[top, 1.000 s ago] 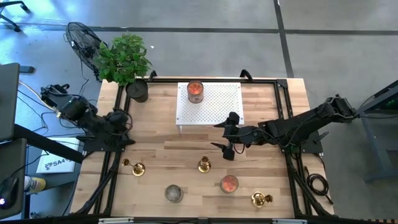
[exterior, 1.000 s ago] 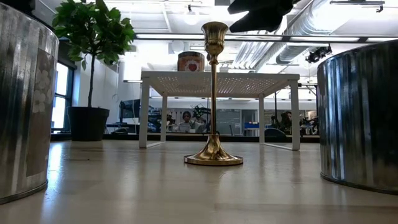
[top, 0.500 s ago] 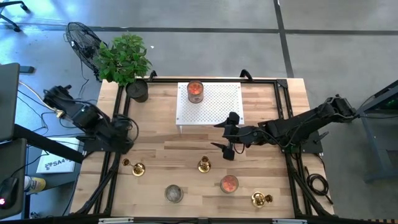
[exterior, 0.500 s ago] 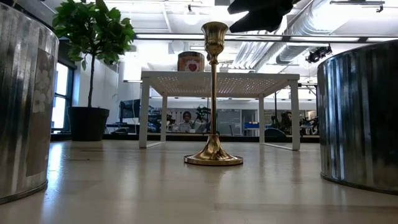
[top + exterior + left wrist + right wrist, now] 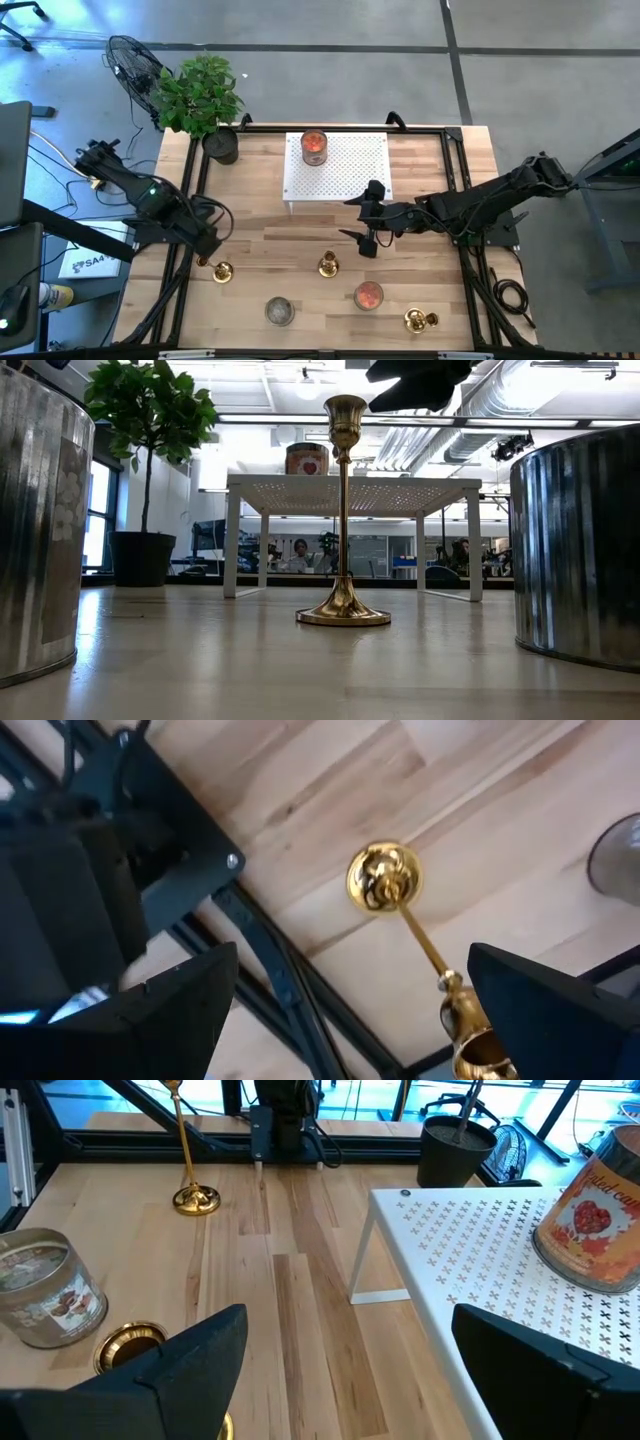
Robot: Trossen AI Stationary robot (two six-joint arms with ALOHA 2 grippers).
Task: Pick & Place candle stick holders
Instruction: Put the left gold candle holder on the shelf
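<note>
Left wrist view: jaws apart, left gripper (image 5: 345,1010) above upright candlestick (image 5: 420,935), stem axis between them.

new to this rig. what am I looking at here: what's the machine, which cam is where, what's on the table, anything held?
The machine is two dark robot arms at a wooden table, each ending in a two-finger claw. One picture looks straight down from overhead. One sits at table-top height and looks across the table. The other two come from cameras on each arm's wrist.

On the table are three gold candle stick holders: the left holder, the middle holder and the right holder. There is also a glass jar candle, a grey tin and a white perforated stand carrying a second jar candle. A potted plant stands at one corner.

The left claw is open, close over the left holder. The right claw is open over mid-table. Nothing is held.
</note>
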